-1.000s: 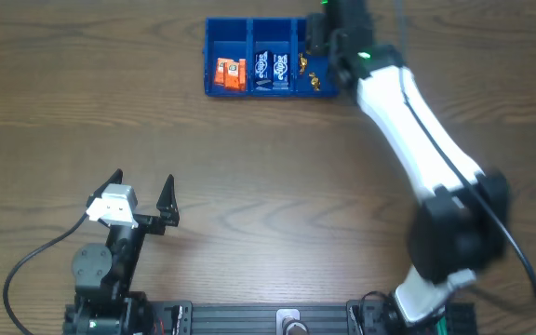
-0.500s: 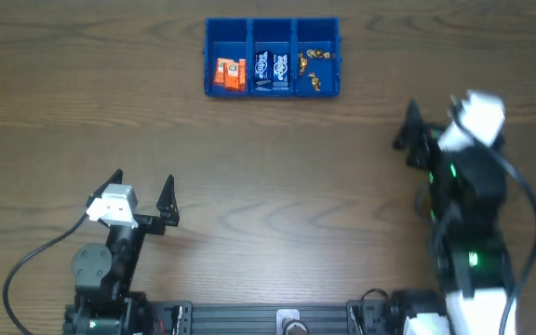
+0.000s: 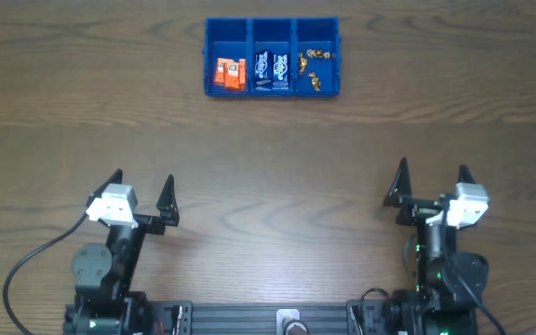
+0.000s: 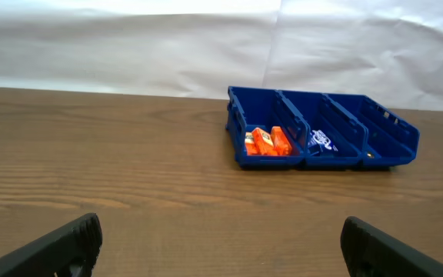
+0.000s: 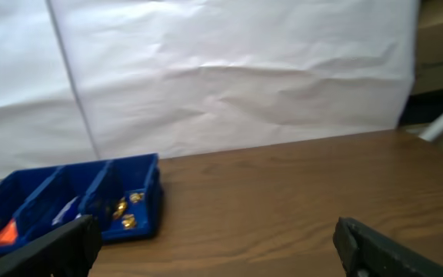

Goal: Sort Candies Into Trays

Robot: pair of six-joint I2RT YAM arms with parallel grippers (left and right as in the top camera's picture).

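The tray [image 3: 272, 94], far ahead of both grippers, is bright blue. Its three compartments hold orange candies [image 3: 229, 74], dark blue candies [image 3: 275, 71] with white markings, and gold candies [image 3: 311, 71]. The table [image 3: 268, 167] under the grippers is brown with streaky wood grain and the backdrop [image 4: 129, 38] beyond is plain white, while the left gripper [image 3: 143, 177] and right gripper [image 3: 432, 167] are black with white housings.

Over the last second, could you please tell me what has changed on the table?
The right gripper drew back from over the gold-candy end of the tray to its base at the near edge, and it is now open and empty. The left gripper, the tray and the candies stayed put.
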